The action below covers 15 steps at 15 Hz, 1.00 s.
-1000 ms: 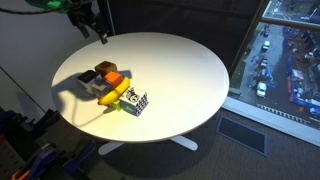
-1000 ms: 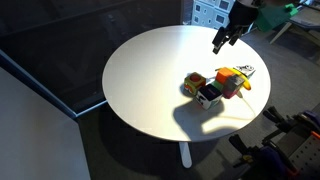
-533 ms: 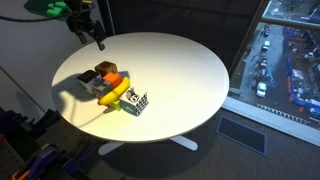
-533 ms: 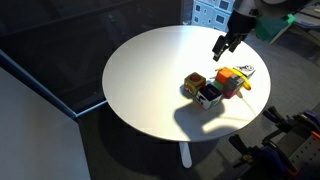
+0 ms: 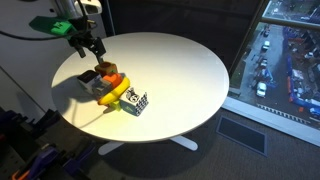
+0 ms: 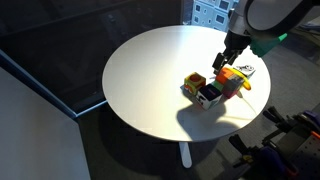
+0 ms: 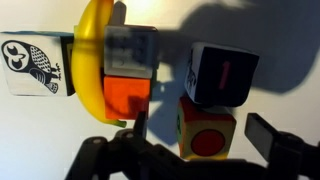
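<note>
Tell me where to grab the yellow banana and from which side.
Take the yellow curved banana from straight above, jaws across its narrow width, near the end that juts past its neighbours at the top of the wrist view. Its middle looks hemmed in: a white owl-printed cube on one side, an orange block on the other.
</note>
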Each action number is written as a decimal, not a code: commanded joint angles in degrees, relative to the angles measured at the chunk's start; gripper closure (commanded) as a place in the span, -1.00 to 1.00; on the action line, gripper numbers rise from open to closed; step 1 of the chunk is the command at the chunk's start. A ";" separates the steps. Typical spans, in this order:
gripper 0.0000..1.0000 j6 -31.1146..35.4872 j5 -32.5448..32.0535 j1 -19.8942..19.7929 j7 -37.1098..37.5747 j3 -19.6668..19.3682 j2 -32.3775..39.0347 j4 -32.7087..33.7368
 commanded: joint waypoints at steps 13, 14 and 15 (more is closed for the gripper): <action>-1.00 9.19 -1.19 0.05 1.17 2.83 2.28 -7.47; -1.00 10.10 -0.68 0.12 1.89 2.98 2.63 -7.56; -1.00 10.61 -0.30 0.18 2.52 3.12 2.94 -7.55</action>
